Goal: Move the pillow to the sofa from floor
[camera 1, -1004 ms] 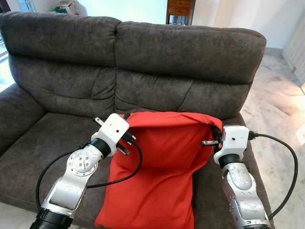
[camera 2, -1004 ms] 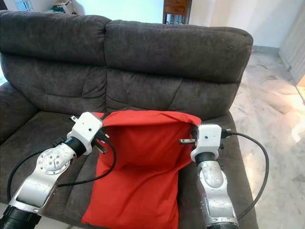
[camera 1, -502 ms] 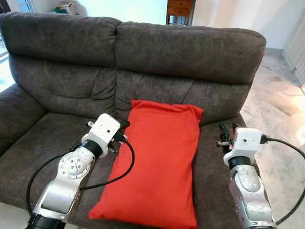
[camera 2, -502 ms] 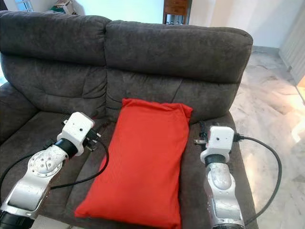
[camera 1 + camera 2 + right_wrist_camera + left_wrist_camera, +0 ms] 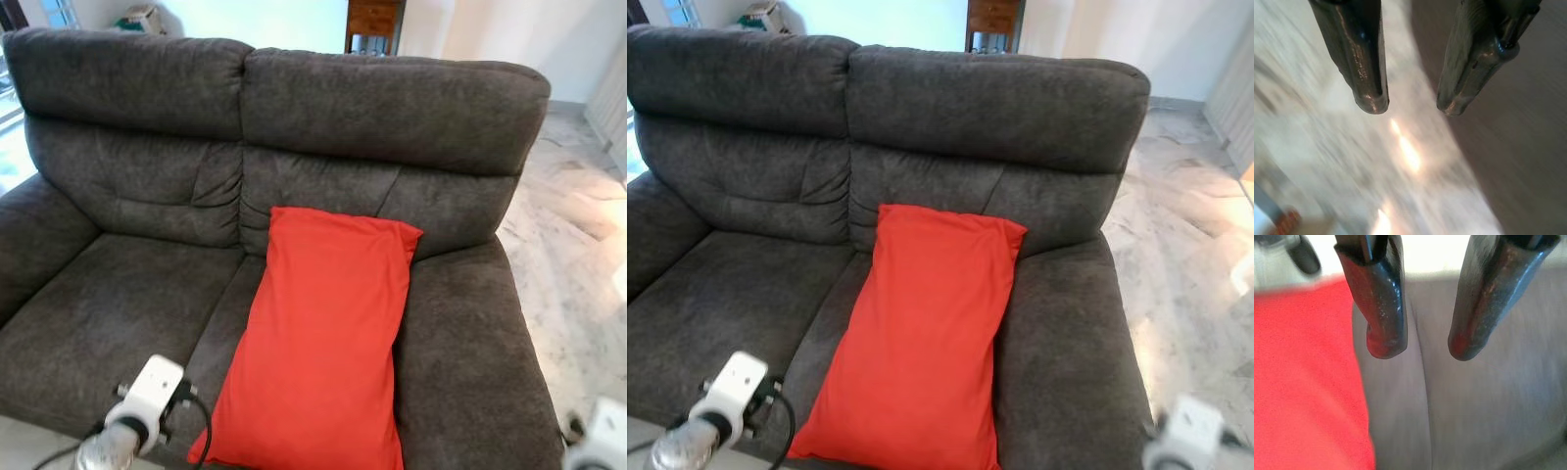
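Red pillow (image 5: 323,333) lies on the sofa (image 5: 392,117); both grippers, left (image 5: 1422,345) and right (image 5: 1408,105), hold fingers apart, empty, the left over the sofa, the right over marble floor (image 5: 578,245).

You have one red pillow (image 5: 323,333) lying on one dark grey sofa (image 5: 392,108). That sofa has two back cushions and two seat cushions. One wooden cabinet (image 5: 370,20) stands at twelve o'clock behind it. Two grippers are in view, left gripper (image 5: 1422,345) and right gripper (image 5: 1410,105), each with two black fingers spread apart.

Plain red pillow (image 5: 328,333); dark grey sofa (image 5: 392,117); pale veined marble floor (image 5: 578,245).
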{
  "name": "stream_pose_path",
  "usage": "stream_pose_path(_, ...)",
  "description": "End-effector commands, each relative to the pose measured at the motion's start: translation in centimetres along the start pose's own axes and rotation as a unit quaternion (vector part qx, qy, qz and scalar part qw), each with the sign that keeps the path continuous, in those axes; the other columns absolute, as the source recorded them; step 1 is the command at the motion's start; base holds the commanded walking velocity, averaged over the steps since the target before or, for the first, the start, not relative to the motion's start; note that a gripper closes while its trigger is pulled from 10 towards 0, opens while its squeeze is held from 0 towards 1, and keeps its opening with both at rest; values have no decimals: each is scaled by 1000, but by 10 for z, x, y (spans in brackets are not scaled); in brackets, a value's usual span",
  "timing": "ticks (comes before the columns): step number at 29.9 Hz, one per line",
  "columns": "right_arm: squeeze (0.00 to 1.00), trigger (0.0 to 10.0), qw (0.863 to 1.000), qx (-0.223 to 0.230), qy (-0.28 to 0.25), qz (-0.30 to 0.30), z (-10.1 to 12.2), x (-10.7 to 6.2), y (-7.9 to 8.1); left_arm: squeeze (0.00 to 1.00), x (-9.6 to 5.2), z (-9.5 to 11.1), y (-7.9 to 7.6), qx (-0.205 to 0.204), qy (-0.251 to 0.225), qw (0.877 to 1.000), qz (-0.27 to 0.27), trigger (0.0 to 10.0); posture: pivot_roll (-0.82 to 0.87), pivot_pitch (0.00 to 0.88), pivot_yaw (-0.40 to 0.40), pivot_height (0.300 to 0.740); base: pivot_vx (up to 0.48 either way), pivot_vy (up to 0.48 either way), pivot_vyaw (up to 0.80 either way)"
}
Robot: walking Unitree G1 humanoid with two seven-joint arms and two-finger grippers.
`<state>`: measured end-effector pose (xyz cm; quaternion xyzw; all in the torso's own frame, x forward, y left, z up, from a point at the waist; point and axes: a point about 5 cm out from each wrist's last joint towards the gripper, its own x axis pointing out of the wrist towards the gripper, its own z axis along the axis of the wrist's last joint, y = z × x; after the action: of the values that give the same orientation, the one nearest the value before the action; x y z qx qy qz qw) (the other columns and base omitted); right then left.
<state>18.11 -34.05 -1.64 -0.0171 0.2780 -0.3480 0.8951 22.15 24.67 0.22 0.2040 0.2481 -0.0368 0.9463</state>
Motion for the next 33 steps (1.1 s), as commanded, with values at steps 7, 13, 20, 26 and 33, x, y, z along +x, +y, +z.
stream_pose_path(7,0,10000,990,-52,133,-4,-77,-28,-23,0,-18,-68,-25,-16,116,993,-20,10000,8,0,50,740,0,0,0)
stream_pose_path(13,0,10000,983,-70,170,17,-99,-41,-13,0,-20,-86,-31,-20,165,986,-25,10000,2,0,62,740,0,0,0)
stream_pose_path(20,0,10000,974,-106,191,65,-110,-49,10,0,-21,-96,-38,-19,205,978,-41,10000,-13,0,79,740,0,0,0)
stream_pose_path(26,0,10000,972,-102,191,94,-106,-47,21,0,-15,-91,-43,-20,202,977,-65,10000,-21,0,71,740,0,0,0)
stream_pose_path(33,0,10000,967,-126,185,118,-103,-45,24,0,-15,-92,-53,-17,219,973,-75,10000,-32,0,45,740,0,0,0)
